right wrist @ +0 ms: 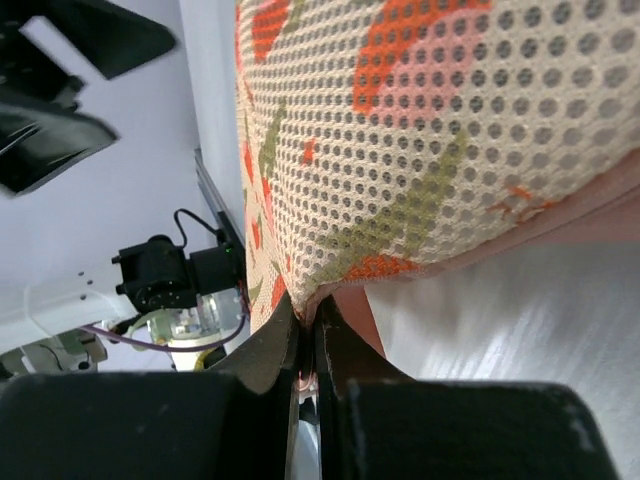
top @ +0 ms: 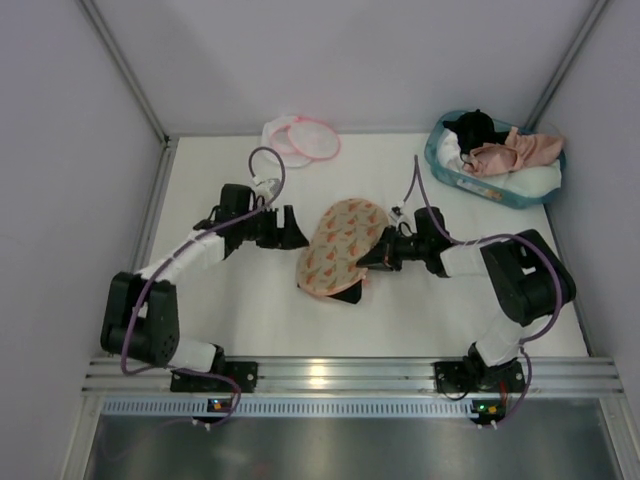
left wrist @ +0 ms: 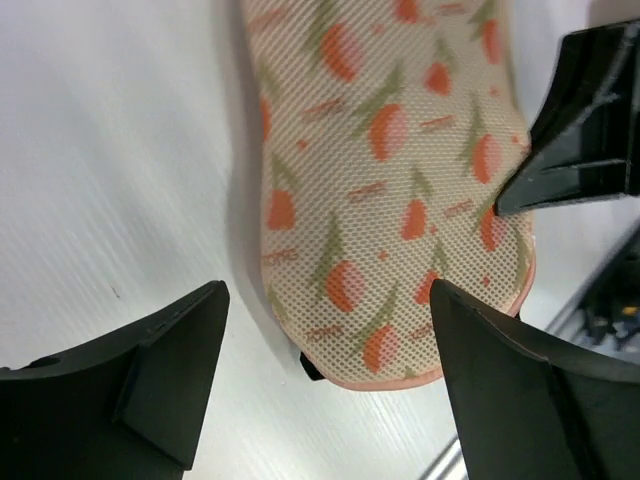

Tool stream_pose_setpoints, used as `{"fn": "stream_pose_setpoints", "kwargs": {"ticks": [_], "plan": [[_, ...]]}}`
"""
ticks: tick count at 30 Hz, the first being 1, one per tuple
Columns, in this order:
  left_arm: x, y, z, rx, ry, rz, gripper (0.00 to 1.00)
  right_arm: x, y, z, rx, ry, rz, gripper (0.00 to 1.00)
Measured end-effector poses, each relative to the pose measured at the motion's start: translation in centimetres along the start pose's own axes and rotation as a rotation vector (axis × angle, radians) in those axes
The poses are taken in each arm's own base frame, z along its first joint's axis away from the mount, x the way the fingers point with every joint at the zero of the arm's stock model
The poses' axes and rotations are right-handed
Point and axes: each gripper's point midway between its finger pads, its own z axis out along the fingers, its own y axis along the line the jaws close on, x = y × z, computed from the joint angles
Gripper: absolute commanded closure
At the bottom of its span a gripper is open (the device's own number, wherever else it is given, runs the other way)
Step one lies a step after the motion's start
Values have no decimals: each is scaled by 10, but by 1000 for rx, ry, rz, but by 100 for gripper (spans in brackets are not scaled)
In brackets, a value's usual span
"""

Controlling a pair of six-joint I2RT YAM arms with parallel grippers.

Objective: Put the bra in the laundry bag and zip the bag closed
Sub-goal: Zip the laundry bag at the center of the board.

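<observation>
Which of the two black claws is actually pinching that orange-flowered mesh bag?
The right gripper: its fingers are shut on the pink-trimmed edge of the orange-flowered mesh bag. The left gripper stands open, gripping nothing.

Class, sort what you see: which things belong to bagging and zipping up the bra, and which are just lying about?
Job in hand: bra; laundry bag.
Lying about: teal basket; black garment; white cloth.
</observation>
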Motion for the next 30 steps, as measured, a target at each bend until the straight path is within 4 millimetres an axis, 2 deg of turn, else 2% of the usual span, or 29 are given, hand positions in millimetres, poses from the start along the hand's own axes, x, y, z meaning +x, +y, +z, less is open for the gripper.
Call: {"fn": "stream_pose_setpoints", "kwargs": {"ticks": [2,4,6,7,9,11,16,21,25,30], "plan": [[-18,-24,-19,-42,-99,218,9,-1,6,-2,-10,-6,-1,100],[-20,-58,-30,-54,-159,423,6,-2,10,-3,-18,-10,2,100],[-6,-104,-32,-12,-187,638,5,-2,11,-4,-18,-12,9,100],[9,-126,-29,23,-177,739,4,-2,11,-4,-16,-10,15,100],[34,-146,-21,62,-141,867,5,0,10,-3,-9,-6,27,100],[48,-144,-10,34,-96,955,5,2,9,-2,1,1,38,100],[72,-122,16,-82,22,1142,4,7,9,1,20,30,78,100],[91,-126,27,-95,78,1281,4,6,7,3,29,37,111,100],[92,-123,30,-119,89,1312,3,7,8,3,26,42,125,100],[86,-109,39,-208,102,1319,3,8,9,2,21,49,133,100]]}}
